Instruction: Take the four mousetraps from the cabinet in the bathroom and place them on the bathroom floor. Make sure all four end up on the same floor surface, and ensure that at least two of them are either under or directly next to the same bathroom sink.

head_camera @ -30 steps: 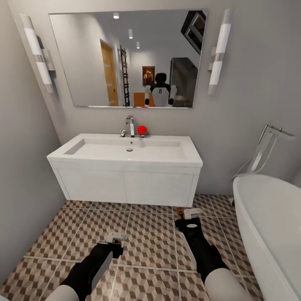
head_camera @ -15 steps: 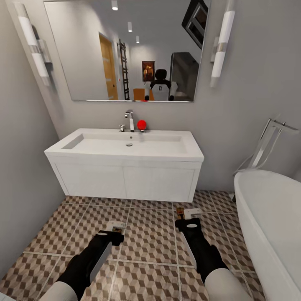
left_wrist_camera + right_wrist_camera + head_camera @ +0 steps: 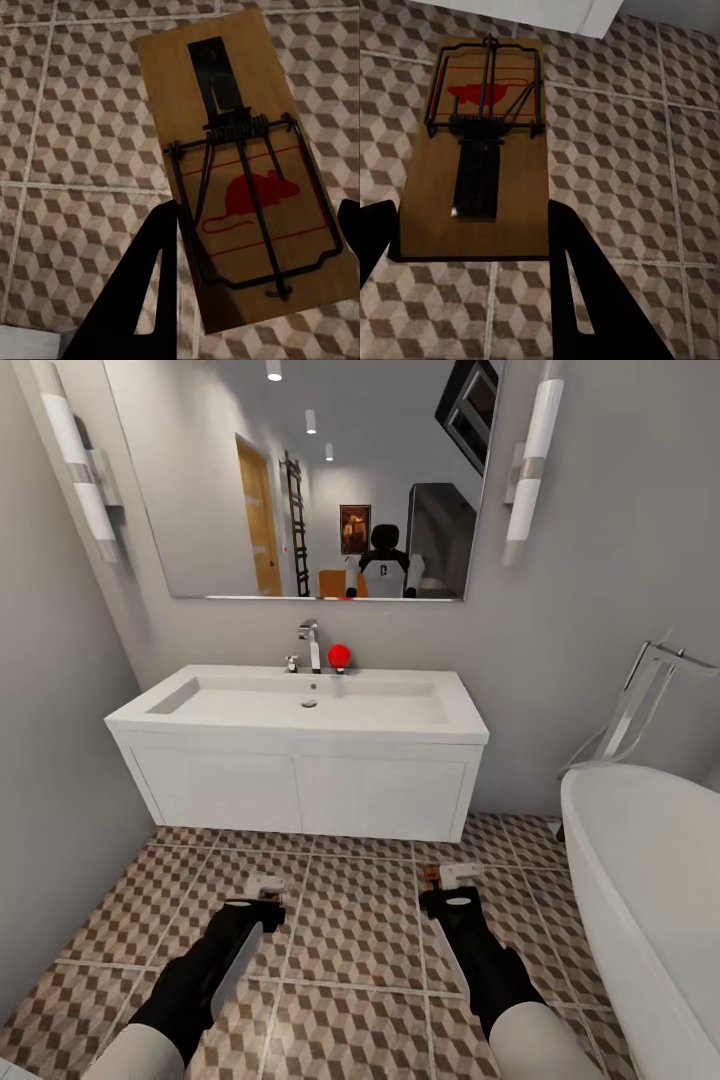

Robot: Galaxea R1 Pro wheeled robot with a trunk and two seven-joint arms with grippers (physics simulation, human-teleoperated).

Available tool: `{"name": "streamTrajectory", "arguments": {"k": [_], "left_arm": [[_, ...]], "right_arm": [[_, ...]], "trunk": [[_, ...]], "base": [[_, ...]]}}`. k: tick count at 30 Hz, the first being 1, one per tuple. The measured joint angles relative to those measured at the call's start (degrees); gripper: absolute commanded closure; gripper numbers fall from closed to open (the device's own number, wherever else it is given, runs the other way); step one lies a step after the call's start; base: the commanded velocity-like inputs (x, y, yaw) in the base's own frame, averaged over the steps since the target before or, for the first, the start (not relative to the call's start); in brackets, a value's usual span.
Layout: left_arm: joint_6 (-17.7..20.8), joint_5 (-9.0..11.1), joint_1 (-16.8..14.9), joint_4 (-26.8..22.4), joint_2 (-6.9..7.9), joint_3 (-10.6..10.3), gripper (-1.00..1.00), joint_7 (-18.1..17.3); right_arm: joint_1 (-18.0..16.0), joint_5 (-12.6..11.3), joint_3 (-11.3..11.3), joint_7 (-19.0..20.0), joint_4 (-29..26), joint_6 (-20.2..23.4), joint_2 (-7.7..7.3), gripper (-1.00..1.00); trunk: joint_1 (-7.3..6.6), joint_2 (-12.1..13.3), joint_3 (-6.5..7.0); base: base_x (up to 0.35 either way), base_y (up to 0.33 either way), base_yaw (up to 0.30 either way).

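The white bathroom sink (image 3: 300, 705) hangs on the far wall above the cube-patterned bathroom floor (image 3: 355, 930). My left gripper (image 3: 262, 895) hovers over the tiles in front of the sink's left half, shut on a tan mousetrap (image 3: 247, 180) printed with a red mouse. My right gripper (image 3: 452, 880) is held low near the sink's right front corner. It is shut on a second mousetrap (image 3: 480, 150), with black fingers (image 3: 577, 277) on both of its long sides. Both traps are held above the floor. The cabinet is in view under the sink.
A white bathtub (image 3: 640, 880) fills the right side, with a chrome fitting (image 3: 640, 700) behind it. A grey wall (image 3: 50, 760) closes the left. A chrome tap (image 3: 311, 645) and a red ball (image 3: 339, 655) stand on the sink under a large mirror (image 3: 300, 480).
The head camera has moved a little closer to the sink. My left gripper has pushed forward toward the sink with its mousetrap. The right gripper has barely moved.
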Motion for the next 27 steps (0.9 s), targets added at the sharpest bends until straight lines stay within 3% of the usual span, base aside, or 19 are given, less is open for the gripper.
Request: {"name": "streamTrajectory", "arguments": {"k": [1, 5, 10, 14, 19, 27], "left_arm": [[0.75, -0.05, -0.91, 0.53, -0.06, 0.40, 1.00, 1.93], [1.23, 0.24, -1.57, 1.02, -0.60, 0.60, 1.00, 2.97], [1.64, 0.47, -1.76, 1.12, -3.48, 0.62, 1.00, 3.06], [4.57, 0.35, -1.90, 1.08, -5.10, 0.60, 1.00, 3.08], [5.88, 0.33, -1.92, 0.33, -5.41, -0.38, 1.00, 1.54], [6.31, 0.32, -1.86, -6.10, -5.49, -4.27, 1.00, -0.49]], "right_arm": [[0.00, -0.01, -0.01, 0.01, 0.11, 0.22, 0.00, 1.00], [0.00, 0.00, -0.02, 0.01, 0.52, 1.07, 0.00, 1.00], [-0.01, 0.04, -0.02, 0.06, 0.55, 3.26, 0.00, 1.00], [0.00, 0.11, -0.02, 0.02, 0.38, 3.53, 0.00, 1.00], [0.00, 0.17, -0.02, -0.04, -0.26, 3.59, 0.00, 1.00], [-0.01, 0.23, -0.02, -0.15, -3.83, 3.65, 0.00, 1.00]], "trunk": [[0.00, 0.00, 0.00], [0.00, 0.00, 0.00], [0.00, 0.00, 0.00], [0.00, 0.00, 0.00], [0.00, 0.00, 0.00], [0.00, 0.00, 0.00]], "base": [[0.000, 0.000, 0.000], [0.000, 0.000, 0.000], [0.000, 0.000, 0.000], [0.000, 0.000, 0.000], [0.000, 0.000, 0.000], [0.000, 0.000, 0.000]]}}
